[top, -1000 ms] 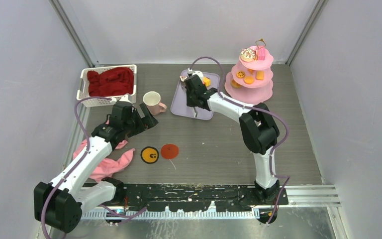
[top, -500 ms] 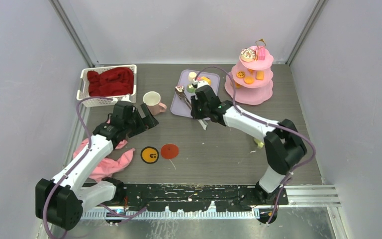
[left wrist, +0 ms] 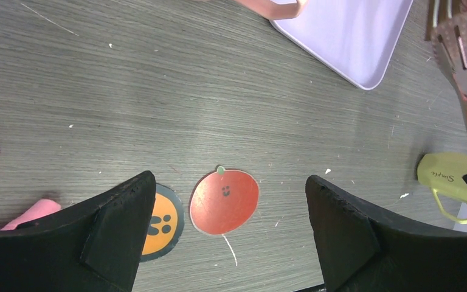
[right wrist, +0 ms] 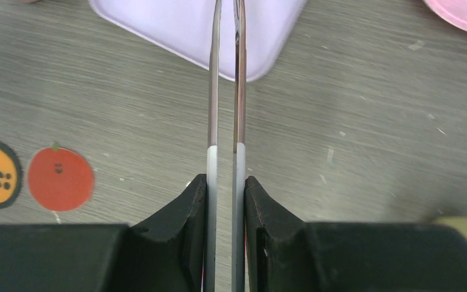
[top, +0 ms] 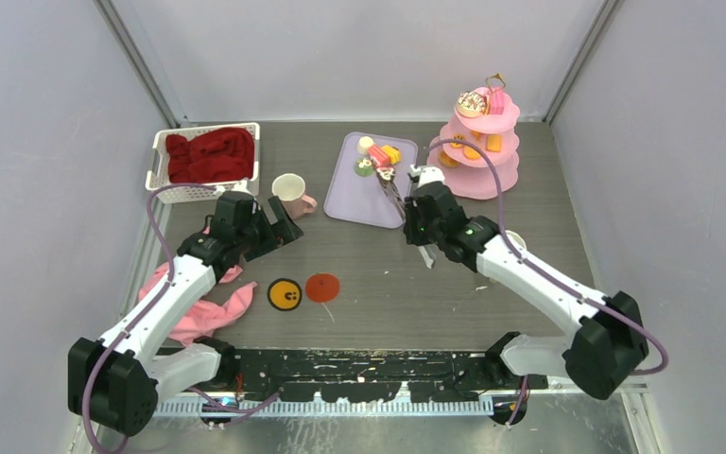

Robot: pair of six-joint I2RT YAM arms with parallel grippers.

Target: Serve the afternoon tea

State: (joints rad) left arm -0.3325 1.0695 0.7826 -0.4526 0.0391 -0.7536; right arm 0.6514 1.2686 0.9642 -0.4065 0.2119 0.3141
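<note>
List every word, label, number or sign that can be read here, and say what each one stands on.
"Simple" (small, last letters uncertain): on the yellow-green mug with a handle, in the left wrist view.
Smiley face, no letters: on the red round apple-shaped paper disc.
Black dots and a curve, no letters: on the orange round disc with a black rim.
No other text or numbers are readable.

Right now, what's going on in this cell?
The right arm has its jaws shut on the tweezers, tips out over the tray beside the cakes there; whether they pinch one is unclear. The left arm hangs above the table near the mug, jaws open and empty. The stand already carries several pieces.
</note>
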